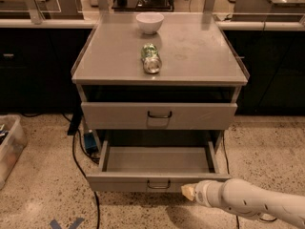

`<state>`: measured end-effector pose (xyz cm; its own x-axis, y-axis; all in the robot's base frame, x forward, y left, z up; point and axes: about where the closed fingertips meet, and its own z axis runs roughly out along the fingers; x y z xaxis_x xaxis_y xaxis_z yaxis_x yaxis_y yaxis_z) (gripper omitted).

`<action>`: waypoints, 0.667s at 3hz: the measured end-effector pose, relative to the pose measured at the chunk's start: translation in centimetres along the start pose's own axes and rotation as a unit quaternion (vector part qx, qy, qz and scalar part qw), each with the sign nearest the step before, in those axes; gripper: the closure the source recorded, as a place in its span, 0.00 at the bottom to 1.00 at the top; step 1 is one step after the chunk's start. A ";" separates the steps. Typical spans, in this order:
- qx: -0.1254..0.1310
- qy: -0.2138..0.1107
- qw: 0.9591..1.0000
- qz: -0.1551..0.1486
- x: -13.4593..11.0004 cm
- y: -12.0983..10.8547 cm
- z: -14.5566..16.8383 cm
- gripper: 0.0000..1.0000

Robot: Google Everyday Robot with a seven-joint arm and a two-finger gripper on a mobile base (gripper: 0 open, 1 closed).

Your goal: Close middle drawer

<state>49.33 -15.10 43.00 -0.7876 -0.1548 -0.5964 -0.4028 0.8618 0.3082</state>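
Note:
The middle drawer [124, 181] is the wide grey one pulled far out below the taller-fronted top drawer [114, 115]. It is empty inside, and its small dark loop handle [158, 184] is at the centre of its low front panel. My gripper [188, 192] is at the end of the white arm [248, 202] that comes in from the lower right. Its tan tip is against the drawer's front panel, just right of the handle. The lowest drawer is hidden below.
A white bowl [149, 22] and a green can lying on its side [151, 58] sit on the cabinet top [200, 51]. The top drawer stands slightly out. A black cable [76, 156] and a clear bin [9, 147] are on the floor at left.

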 end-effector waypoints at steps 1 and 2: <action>0.000 0.000 1.000 0.000 0.0 0.0 0.0 1.00; 0.002 -0.007 1.000 -0.002 -0.7 -0.3 0.7 1.00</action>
<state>50.31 -14.87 42.78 -0.7790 -0.1517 -0.6084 -0.4044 0.8631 0.3026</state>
